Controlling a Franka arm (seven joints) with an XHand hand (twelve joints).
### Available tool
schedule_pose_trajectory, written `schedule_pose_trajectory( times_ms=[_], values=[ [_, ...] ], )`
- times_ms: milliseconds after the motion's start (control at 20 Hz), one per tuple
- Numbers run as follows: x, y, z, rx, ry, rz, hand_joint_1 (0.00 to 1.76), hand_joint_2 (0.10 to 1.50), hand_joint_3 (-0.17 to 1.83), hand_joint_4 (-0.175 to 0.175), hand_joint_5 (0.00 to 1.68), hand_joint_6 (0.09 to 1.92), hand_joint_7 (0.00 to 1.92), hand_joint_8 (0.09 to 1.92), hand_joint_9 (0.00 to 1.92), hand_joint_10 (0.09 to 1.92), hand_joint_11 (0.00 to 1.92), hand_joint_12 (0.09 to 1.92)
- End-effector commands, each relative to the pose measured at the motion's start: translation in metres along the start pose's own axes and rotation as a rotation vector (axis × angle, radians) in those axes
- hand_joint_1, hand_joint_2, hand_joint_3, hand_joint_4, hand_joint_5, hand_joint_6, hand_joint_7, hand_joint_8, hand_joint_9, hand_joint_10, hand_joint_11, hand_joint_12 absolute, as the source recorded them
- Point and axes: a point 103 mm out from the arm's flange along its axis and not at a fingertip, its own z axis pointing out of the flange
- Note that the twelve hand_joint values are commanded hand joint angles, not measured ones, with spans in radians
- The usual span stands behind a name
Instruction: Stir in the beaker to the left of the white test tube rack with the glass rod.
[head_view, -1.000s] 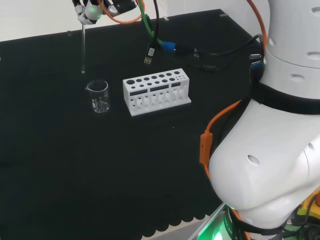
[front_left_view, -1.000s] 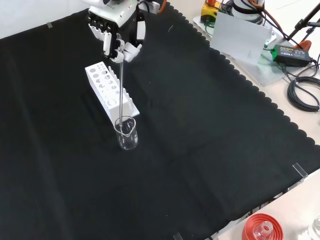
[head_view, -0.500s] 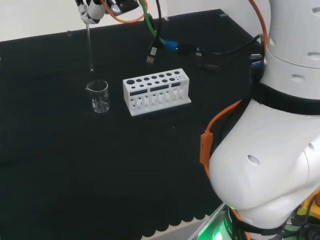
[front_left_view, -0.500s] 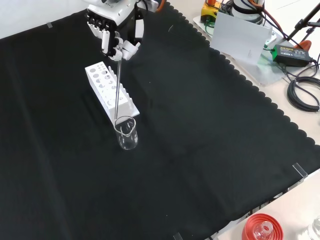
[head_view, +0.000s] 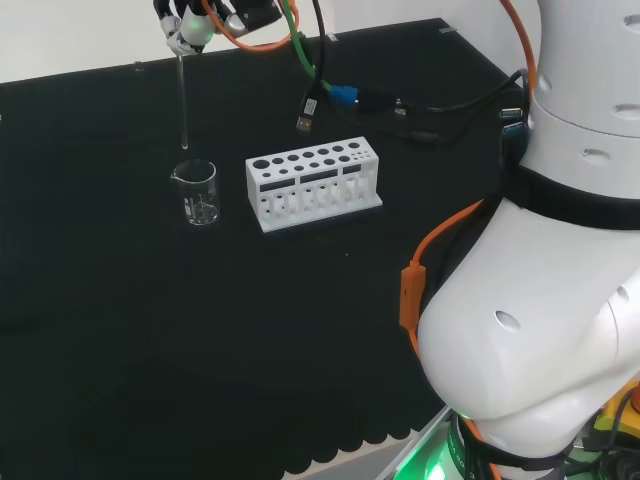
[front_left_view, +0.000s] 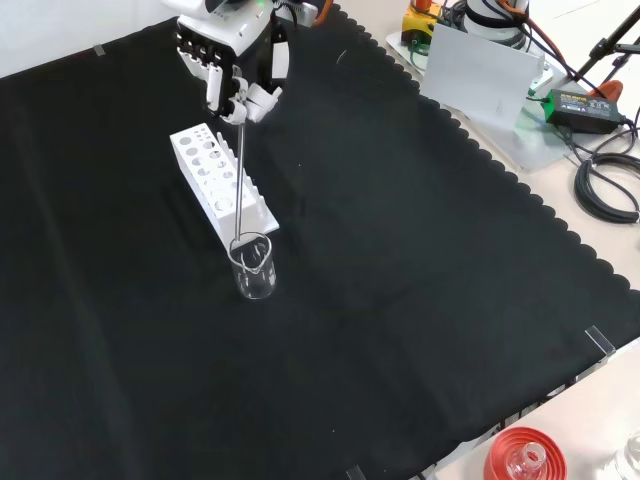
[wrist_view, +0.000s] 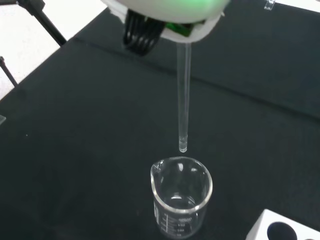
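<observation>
I have my hand (front_left_view: 232, 75) curled round the top end of the glass rod (front_left_view: 240, 172), pinching it between fingers and thumb so the rod hangs almost straight down. I hold it by the very top for a reason, as I judge it: the whole free length stays below my fingers, so the tip can reach into the vessel while my hand keeps well above the rim. In the front view my hand sits at about 12 o'clock from the beaker (front_left_view: 253, 266), and the rod runs down toward its mouth. In the wrist view the rounded tip of the rod hangs just above the rim and is not yet inside; it looks close to the far side, so I would centre it before lowering. The beaker stands upright on the black cloth of the bench (front_left_view: 420, 300), just beside the short end of the white test tube rack (front_left_view: 220, 180); in the head view it is at 9 o'clock from the rack. It is small, clear and thin-walled, with a pouring lip and faint printed marks on its side. I cannot tell whether it holds any liquid. Light as it looks, a sideways knock from the rod could tip it.
</observation>
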Motion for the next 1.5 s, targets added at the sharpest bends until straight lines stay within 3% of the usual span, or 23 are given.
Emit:
schedule_pose_trajectory(
  times_ms=[50,800,1500],
  values=[
    [-0.001,-0.003,0.013,0.026,-0.018,0.005,1.19,0.68,0.79,-0.175,1.09,1.04,1.60,0.86,1.73,0.68,1.68,0.92],
    [-0.007,0.010,0.053,0.073,0.010,-0.006,1.19,0.68,0.79,-0.175,1.09,1.04,1.60,0.85,1.73,0.68,1.68,0.92],
    [-0.010,0.017,0.070,0.056,0.042,-0.028,1.19,0.68,0.79,-0.175,1.09,1.04,1.60,0.85,1.73,0.68,1.69,0.92]
  ],
)
